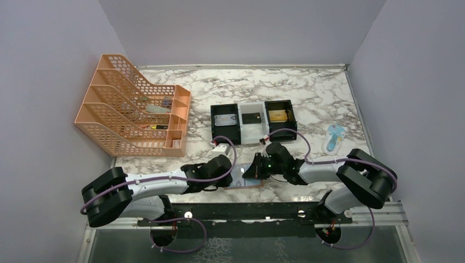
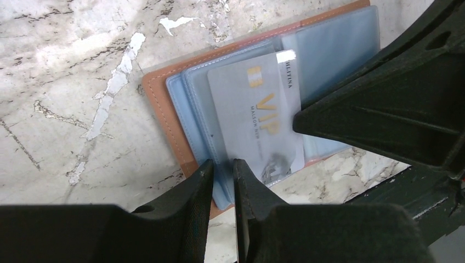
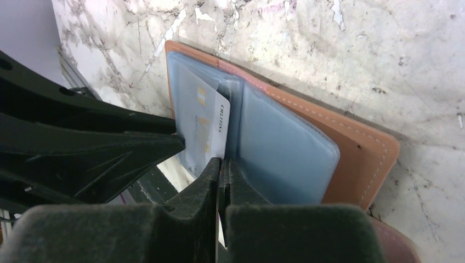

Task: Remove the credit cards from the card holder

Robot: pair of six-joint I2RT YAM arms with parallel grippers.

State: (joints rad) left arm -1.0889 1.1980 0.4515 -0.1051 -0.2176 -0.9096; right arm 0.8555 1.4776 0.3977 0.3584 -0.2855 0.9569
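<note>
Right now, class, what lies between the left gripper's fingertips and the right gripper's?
Between left gripper and right gripper lies the greyish-silver VIP card, tucked in a light-blue sleeve of the card holder. The left wrist view shows it.

Right jaws pinched; left jaws ajar

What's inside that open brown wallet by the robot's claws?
The wallet holds light-blue plastic sleeves, with a silver-grey VIP card among them. Whether more cards lie underneath is hidden.

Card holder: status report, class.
Left gripper narrowly open astride blue sleeve. Right gripper shut at edge of silver VIP card. Card holder lies open. Grippers crowd each other.
</note>
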